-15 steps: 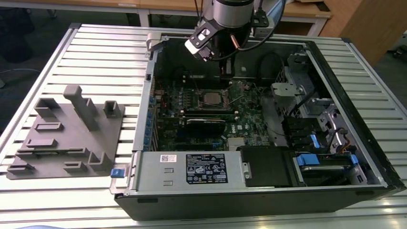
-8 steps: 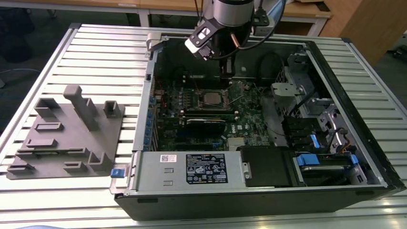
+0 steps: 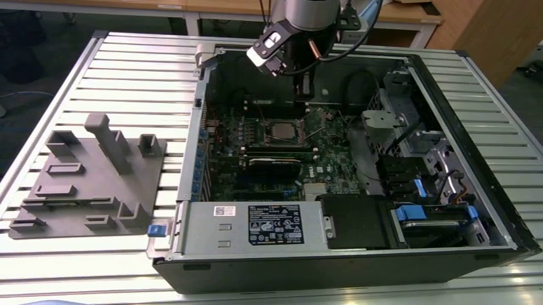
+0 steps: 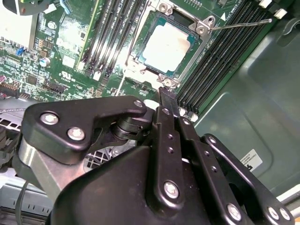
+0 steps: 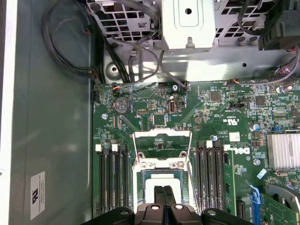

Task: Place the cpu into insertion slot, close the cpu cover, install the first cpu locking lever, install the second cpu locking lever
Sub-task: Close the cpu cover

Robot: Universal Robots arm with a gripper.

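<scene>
The cpu [image 4: 166, 44] lies flat in the socket on the green board, its pale metal top facing up. In the first wrist view the cpu [image 5: 151, 191] is partly hidden by my gripper [image 5: 163, 190], whose two black fingers stand pressed together just above it with nothing between them. The cpu cover [image 5: 161, 137], a thin silvery frame, is tilted up at the socket's far side. Two thin locking levers [image 5: 137, 152] stick out free beside it, and one lever [image 4: 239, 23] shows as a long rod. In the exterior view my gripper [image 3: 303, 95] hangs inside the case, just behind the cpu [image 3: 283, 130].
The open case [image 3: 195, 159] lies on a slatted table. A grey fixture [image 3: 85, 178] sits at the exterior view's left. A white-labelled grey box [image 3: 254, 225] fills the case's near side. Memory slots [image 5: 112, 178] flank the socket, with a drive cage [image 5: 187, 23] and cables [image 3: 365, 82] nearby.
</scene>
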